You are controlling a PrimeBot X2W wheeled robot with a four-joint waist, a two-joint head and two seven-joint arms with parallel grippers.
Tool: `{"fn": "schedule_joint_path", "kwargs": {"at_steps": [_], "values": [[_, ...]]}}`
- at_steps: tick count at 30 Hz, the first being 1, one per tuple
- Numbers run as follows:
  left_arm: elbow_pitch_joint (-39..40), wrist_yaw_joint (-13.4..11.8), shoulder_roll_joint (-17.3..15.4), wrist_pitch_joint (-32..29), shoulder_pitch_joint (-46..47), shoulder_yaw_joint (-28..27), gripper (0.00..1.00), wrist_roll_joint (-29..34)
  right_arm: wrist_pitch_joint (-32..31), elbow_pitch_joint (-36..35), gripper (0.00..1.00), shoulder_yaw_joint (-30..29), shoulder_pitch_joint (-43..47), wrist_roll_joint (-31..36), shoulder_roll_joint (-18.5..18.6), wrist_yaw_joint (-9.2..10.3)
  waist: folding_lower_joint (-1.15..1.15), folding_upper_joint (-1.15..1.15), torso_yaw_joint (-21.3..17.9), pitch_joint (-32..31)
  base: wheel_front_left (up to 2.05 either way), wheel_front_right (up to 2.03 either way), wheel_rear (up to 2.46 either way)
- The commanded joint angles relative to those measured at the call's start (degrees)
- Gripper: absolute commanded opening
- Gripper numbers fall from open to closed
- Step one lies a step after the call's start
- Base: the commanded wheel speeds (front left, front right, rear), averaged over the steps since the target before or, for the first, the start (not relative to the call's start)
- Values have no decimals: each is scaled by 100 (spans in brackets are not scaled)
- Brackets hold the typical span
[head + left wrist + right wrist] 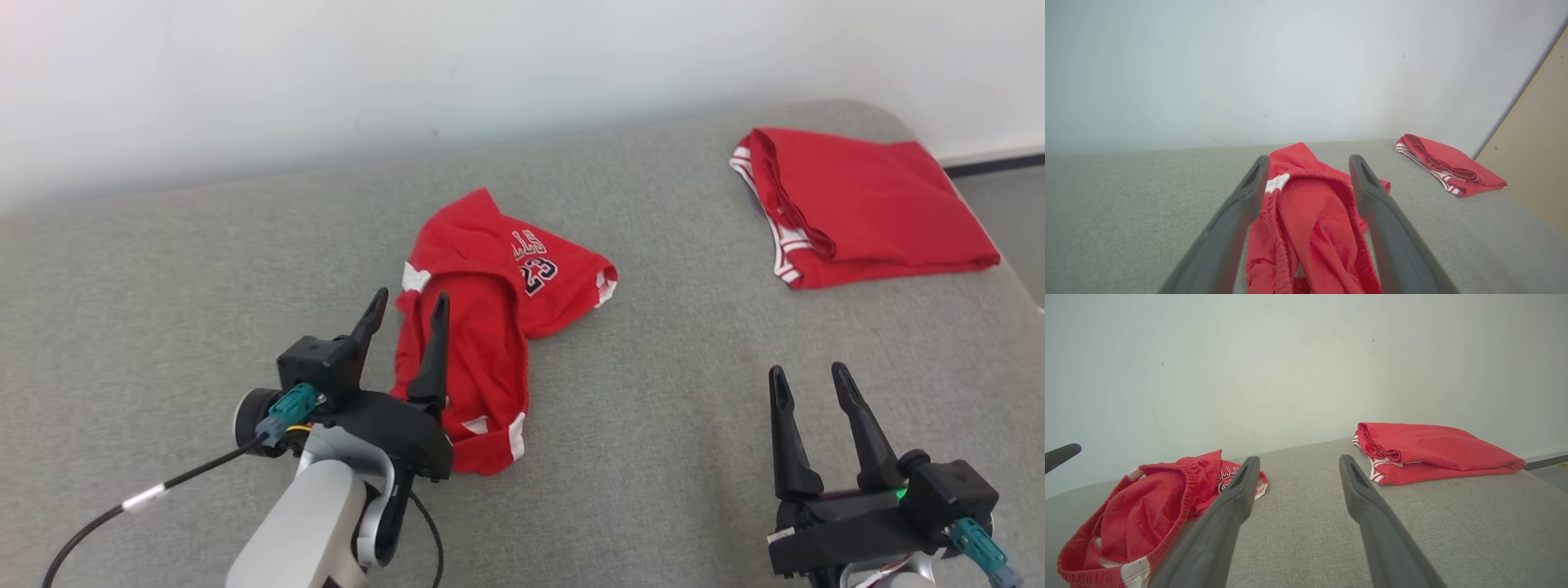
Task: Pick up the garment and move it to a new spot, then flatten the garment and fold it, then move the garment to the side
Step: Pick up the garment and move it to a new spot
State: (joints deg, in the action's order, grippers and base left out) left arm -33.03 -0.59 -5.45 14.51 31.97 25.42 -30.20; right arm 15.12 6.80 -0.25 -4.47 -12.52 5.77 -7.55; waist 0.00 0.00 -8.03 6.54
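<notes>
Garment [498,327]: crumpled on grey cushion [653,425], well left of folded red cloth [873,204]. Left gripper [412,296] spread, pinching nothing; right gripper [807,370] spread, empty. Relocation possibly complete; flattening, folding, side placement outstanding.

Crumpled shorts [490,327] lie mid-bench [653,457]. My left claw [406,309] sits at their near-left edge, one finger over the cloth. Folded garment [865,204] lies at the far right corner, well apart from the shorts. My right claw [808,376] is before it, over bare bench. Wall [408,65] stands behind.
</notes>
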Motion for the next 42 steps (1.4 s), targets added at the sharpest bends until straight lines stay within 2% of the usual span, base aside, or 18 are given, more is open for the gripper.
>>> {"fn": "schedule_joint_path", "kwargs": {"at_steps": [1, 8, 15, 23, 32, 42], "values": [[66, -46, -73, 27, -128, -20, 100, 78, 1, -2, 100, -7, 73, -6, 13, 15, 0, 0, 141, -159, 0, 0, 0], [766, -249, -689, 60, -534, -146, 100, 417, 1, -22, 100, -81, 231, -8, 34, 15, 0, 0, 368, -446, 0, 0, 0], [1577, -429, -1294, 67, -1240, -550, 100, 594, 1, -49, 100, -155, 373, 6, 26, 15, 0, 0, 530, -659, 0, 0, 0], [2445, -609, -1646, 69, -2152, -1067, 100, 881, 1, -116, 100, -206, 513, 23, -14, 15, 0, 0, 689, -729, 0, 0, 0], [2981, -745, -1502, 69, -3086, -1646, 100, 1085, 1, -114, 100, -226, 600, -34, -59, 15, 0, 0, 734, -768, 0, 0, 0], [3120, -708, -1184, 70, -3740, -1994, 100, 1495, 1, -96, 100, -265, 723, -43, -97, 15, 0, 0, 687, -869, 0, 0, 0]]}}
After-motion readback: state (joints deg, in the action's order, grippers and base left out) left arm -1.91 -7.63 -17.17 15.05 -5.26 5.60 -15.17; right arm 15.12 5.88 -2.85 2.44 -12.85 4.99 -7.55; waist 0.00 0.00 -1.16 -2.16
